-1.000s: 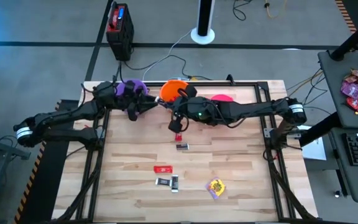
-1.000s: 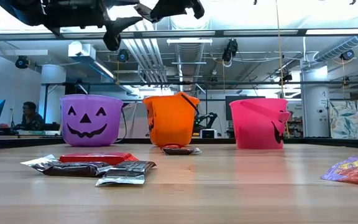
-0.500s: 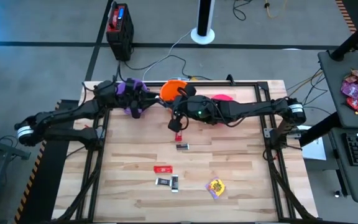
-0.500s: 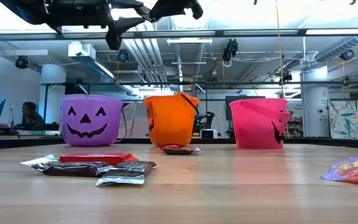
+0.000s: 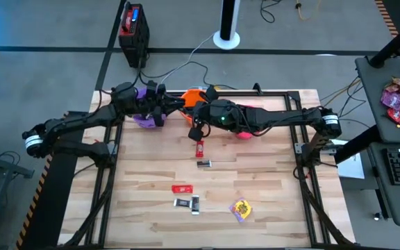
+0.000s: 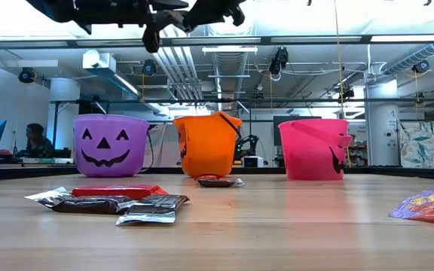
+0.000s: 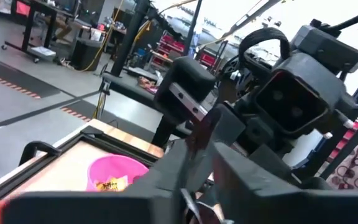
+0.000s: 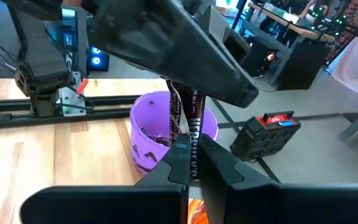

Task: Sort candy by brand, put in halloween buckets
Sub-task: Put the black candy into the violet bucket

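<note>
Over the back of the bench, the right tool is clamped narrow on the lower end of a dark bar, holding it upright in the air. The left tool meets the bar's upper end from the other side; whether it has hold cannot be told. Just beyond and below stands the purple bucket, with dark pieces already inside, and the orange bucket beside it. More candy lies loose on the bench nearer the front: a red bar, dark bars and a yellow packet. The bar looks light and fairly stiff, in a slick, crinkly wrapper that could slide. It is likely best pinched across the flat faces near one end, leaving the other end free for the second tool.
</note>
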{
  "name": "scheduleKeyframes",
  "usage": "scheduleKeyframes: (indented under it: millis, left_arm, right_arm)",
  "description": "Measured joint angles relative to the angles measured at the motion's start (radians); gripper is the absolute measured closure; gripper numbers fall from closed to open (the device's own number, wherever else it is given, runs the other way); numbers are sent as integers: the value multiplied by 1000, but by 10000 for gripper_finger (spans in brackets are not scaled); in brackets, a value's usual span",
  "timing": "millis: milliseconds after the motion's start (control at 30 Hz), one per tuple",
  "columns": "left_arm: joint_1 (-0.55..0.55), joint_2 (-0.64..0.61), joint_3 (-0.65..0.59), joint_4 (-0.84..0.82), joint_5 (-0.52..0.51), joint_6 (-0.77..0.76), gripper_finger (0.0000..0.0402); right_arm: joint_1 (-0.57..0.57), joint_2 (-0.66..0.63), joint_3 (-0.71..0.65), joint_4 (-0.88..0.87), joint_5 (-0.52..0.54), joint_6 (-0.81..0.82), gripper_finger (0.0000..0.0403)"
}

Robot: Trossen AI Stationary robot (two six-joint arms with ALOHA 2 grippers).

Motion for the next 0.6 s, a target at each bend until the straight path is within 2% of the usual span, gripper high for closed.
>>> scheduleKeyframes:
  millis: [100, 400, 600]
  left_arm:
    - [1, 4, 4, -18, 0, 3, 392]
    - [1, 3, 4, -18, -3, 46, 400]
    - [2, 2, 51, -23, 0, 63, 401]
  right_arm:
    - [0, 0, 0, -2, 0, -4, 390]
    - [-11, 0, 0, 0, -6, 35, 387]
    - [-17, 0, 0, 40, -4, 54, 358]
